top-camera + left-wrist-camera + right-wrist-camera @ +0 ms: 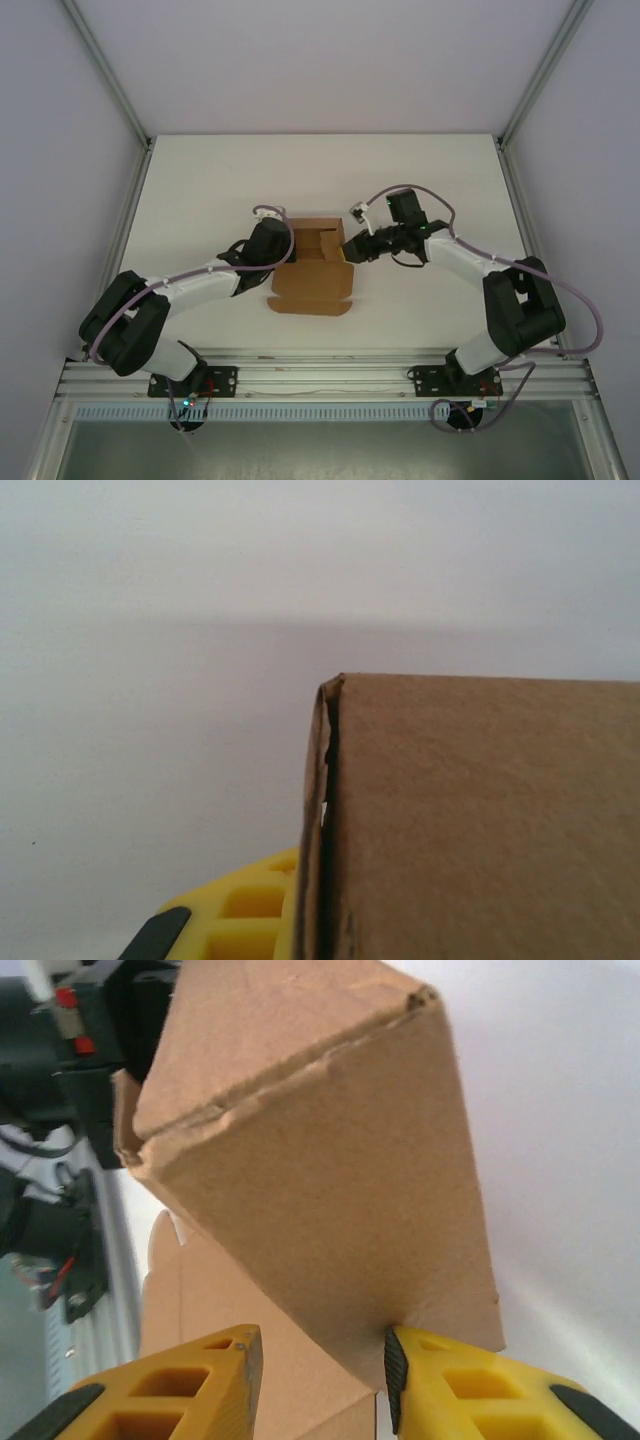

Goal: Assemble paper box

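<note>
The paper box is brown kraft cardboard lying mid-table, its far half folded up into walls and a flat flap stretching toward the near edge. My left gripper is shut on the box's left wall; in the left wrist view one yellow finger presses against the wall's edge, and the other finger is hidden behind the cardboard. My right gripper stands partly open around the lower corner of a raised panel. Its right pad touches the panel, while its left finger stands apart from it.
The white table spreads around the box, bounded by metal frame posts at the sides and a rail along the near edge. Both arms reach in from that edge, with cables looping above their wrists.
</note>
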